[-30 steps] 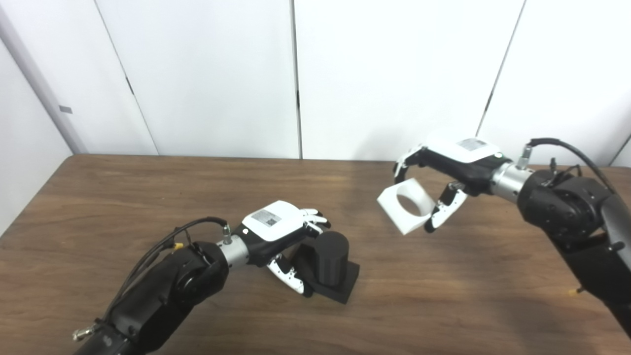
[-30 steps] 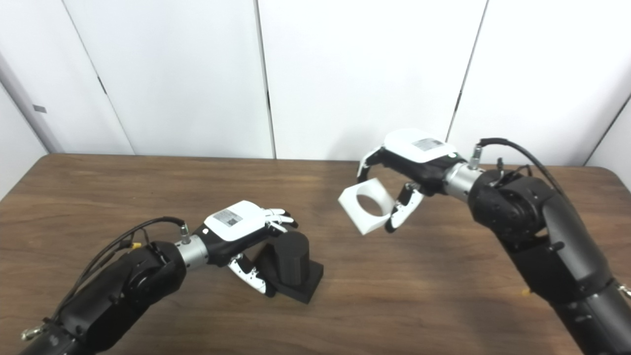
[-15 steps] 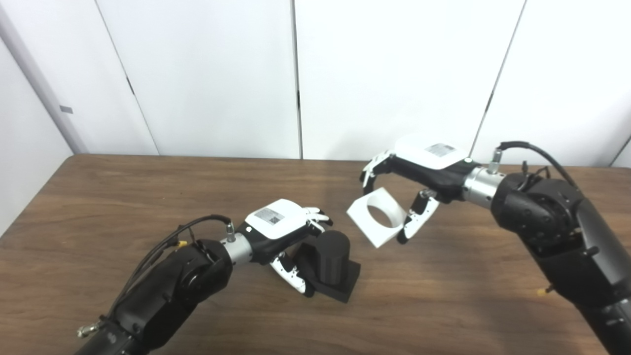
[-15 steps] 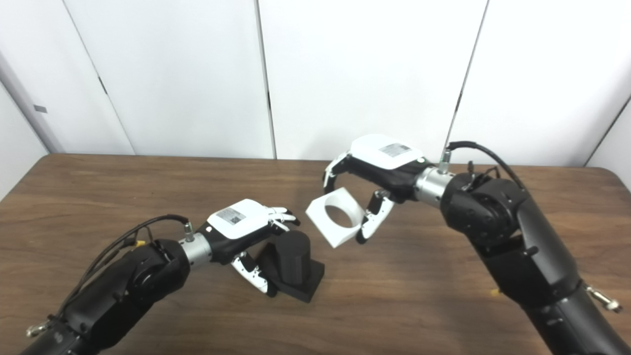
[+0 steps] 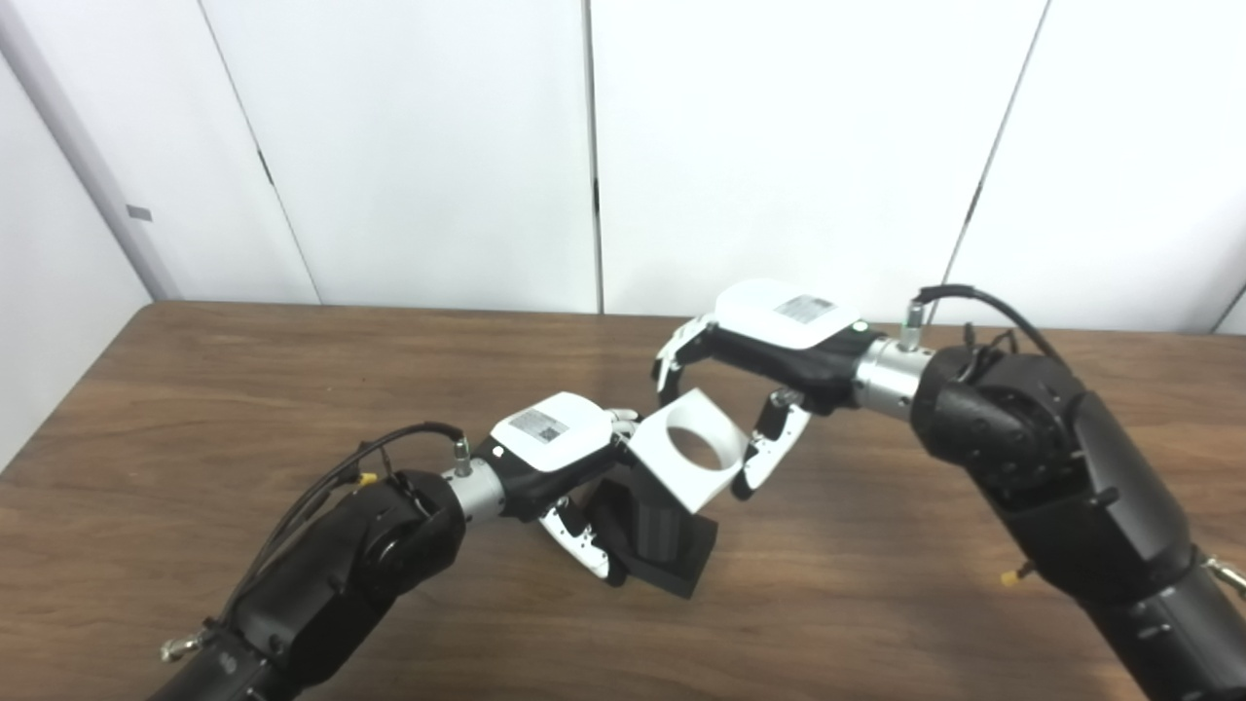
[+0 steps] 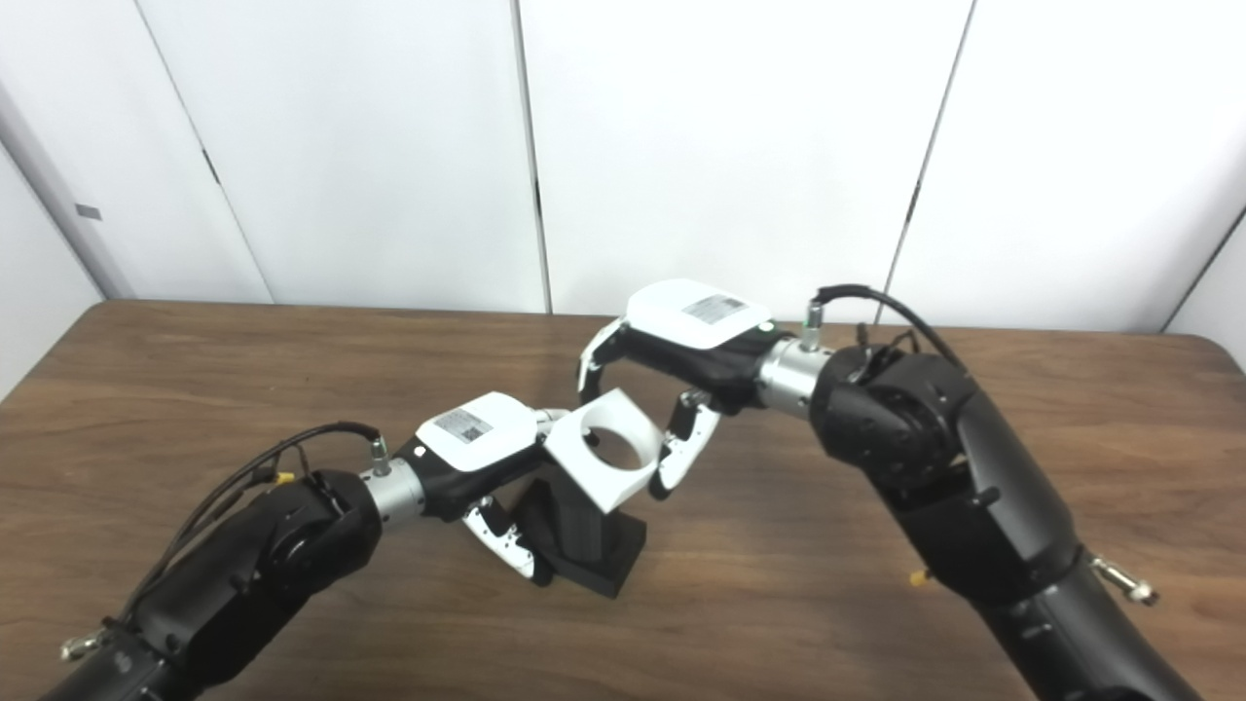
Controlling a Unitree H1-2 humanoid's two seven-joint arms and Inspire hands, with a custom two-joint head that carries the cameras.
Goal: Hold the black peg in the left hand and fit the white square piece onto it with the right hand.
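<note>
Hovering in the left eye view, the right robot hand grips the white square piece over the black peg, which the left robot hand clasps on the counter — alignment stage. In the right eye view, the piece's hole sits toward 12 o'clock of the peg's base — next, I judge, centre it and lower.

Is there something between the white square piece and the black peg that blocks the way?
Nothing visible does. The white square piece, held in the right hand, hangs tilted just over the black peg, hiding its top. The left hand grips the peg from the side, its fingers close beside the piece's edge.
</note>
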